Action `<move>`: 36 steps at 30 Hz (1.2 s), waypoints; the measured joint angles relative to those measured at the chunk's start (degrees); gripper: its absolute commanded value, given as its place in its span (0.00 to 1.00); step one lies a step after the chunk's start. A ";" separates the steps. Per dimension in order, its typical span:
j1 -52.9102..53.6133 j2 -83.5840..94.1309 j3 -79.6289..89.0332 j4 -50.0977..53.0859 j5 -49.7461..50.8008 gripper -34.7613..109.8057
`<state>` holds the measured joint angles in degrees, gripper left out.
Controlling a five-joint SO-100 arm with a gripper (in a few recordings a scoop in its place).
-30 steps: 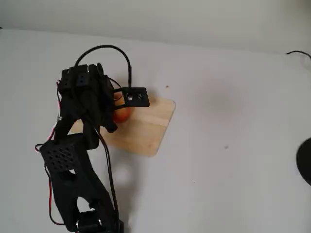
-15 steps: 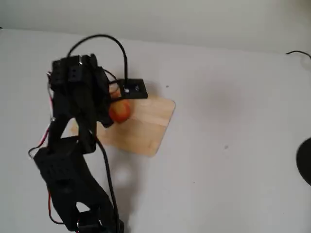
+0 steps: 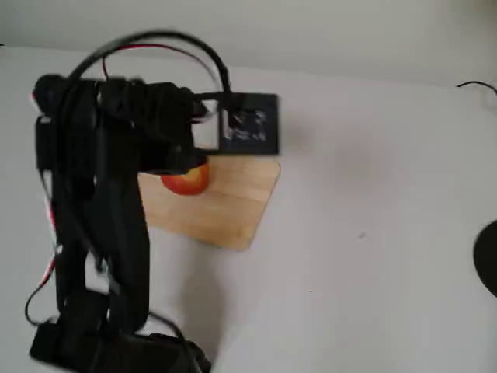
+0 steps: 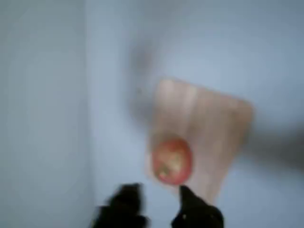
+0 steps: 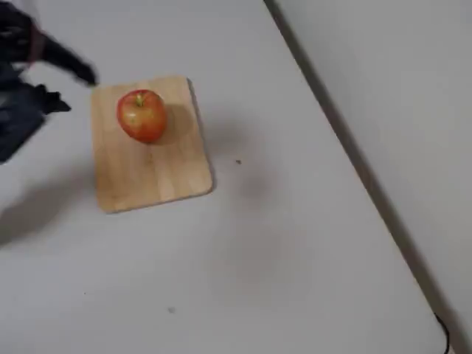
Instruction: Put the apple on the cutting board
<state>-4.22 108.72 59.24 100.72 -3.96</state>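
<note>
soft even light, faint shadows on the table [image 5: 310, 243], wrist view heavily blurred, arm [image 3: 101, 194] motion-smeared

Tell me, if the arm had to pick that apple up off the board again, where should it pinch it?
Probably across its widest middle, coming down from above. The apple stands upright, stem up, near one end of the cutting board, with nothing crowding its round sides. The open gripper, apart from it, could likely straddle it there.

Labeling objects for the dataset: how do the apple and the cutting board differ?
The apple is round and red with yellow patches; the cutting board is flat, rectangular, pale wood. The apple is far smaller than the board. The apple sits on the board; the board lies on the table.
</note>
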 measured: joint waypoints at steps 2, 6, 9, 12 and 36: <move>2.81 6.94 7.29 -0.53 0.70 0.24; 6.86 21.97 22.76 -4.04 -0.88 0.24; 7.73 32.70 34.28 -7.21 -2.90 0.24; 8.96 40.34 45.26 -11.07 -4.04 0.24; 15.21 55.81 96.86 -30.94 -9.32 0.24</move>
<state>10.99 164.53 156.09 69.79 -13.27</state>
